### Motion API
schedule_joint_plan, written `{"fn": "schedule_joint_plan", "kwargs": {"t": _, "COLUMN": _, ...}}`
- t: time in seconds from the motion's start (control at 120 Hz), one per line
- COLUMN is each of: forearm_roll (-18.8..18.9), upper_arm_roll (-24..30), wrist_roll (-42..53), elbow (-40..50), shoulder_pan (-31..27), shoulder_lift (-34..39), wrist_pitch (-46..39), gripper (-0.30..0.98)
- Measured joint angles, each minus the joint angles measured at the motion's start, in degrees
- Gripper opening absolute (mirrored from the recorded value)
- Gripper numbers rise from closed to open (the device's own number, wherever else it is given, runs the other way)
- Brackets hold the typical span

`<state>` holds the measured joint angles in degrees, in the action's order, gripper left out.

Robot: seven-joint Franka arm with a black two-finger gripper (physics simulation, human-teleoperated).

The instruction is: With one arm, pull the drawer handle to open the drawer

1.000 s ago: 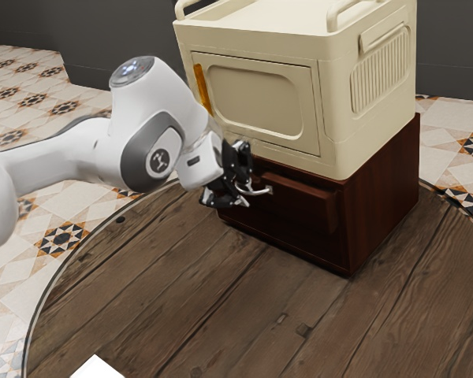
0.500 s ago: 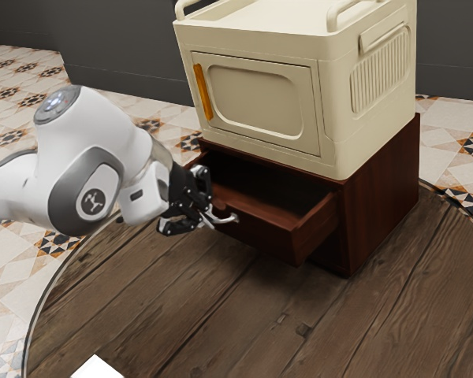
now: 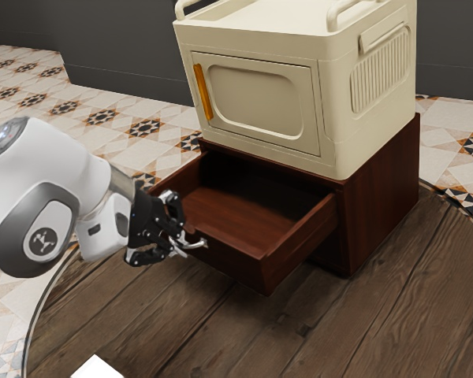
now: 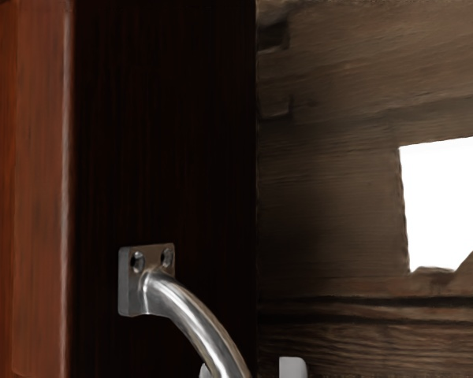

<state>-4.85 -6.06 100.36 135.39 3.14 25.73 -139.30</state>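
Evidently the pulling step, with the dark red-brown wooden drawer [image 3: 229, 261] well out of its matching cabinet [image 3: 384, 197].
The black two-finger gripper [image 3: 178, 242] has its jaws clenched on the curved silver metal handle [image 3: 195, 244] at the drawer's front; any further opening calls for a straight, level draw away from the cabinet, then a clean release.

Dark grey wall [image 3: 134, 39] across the back. Pale floor tiles [image 3: 31, 75] patterned with orange-and-black stars. Round surface of brown planks [image 3: 378, 315], thinly edged. Cream cabinet [image 3: 260, 98] with 2 top rails [image 3: 340, 11] and an orange strip [image 3: 202, 90] down its door.
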Motion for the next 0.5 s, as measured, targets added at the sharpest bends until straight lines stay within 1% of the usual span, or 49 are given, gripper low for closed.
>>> {"fn": "schedule_joint_plan", "kwargs": {"t": 0.058, "forearm_roll": 0.0, "upper_arm_roll": 0.0, "wrist_roll": 0.1, "elbow": 0.3, "shoulder_pan": 0.2, "shoulder_lift": 0.2, "wrist_pitch": 0.0, "gripper": -0.08}}
{"fn": "schedule_joint_plan", "kwargs": {"t": 0.1, "forearm_roll": 0.1, "upper_arm_roll": 0.0, "wrist_roll": 0.2, "elbow": 0.4, "shoulder_pan": 0.1, "shoulder_lift": 0.3, "wrist_pitch": 0.1, "gripper": -0.05}}
{"fn": "schedule_joint_plan", "kwargs": {"t": 0.233, "forearm_roll": 0.2, "upper_arm_roll": 0.0, "wrist_roll": 0.1, "elbow": 0.5, "shoulder_pan": 0.1, "shoulder_lift": 0.3, "wrist_pitch": 0.9, "gripper": 0.11}}
{"fn": "schedule_joint_plan", "kwargs": {"t": 0.3, "forearm_roll": 0.2, "upper_arm_roll": 0.0, "wrist_roll": 0.1, "elbow": 0.5, "shoulder_pan": 0.1, "shoulder_lift": 0.3, "wrist_pitch": 1.3, "gripper": 0.16}}
{"fn": "schedule_joint_plan", "kwargs": {"t": 0.5, "forearm_roll": 0.2, "upper_arm_roll": -0.6, "wrist_roll": -0.2, "elbow": -0.1, "shoulder_pan": 0.0, "shoulder_lift": 2.5, "wrist_pitch": 2.5, "gripper": 0.22}}
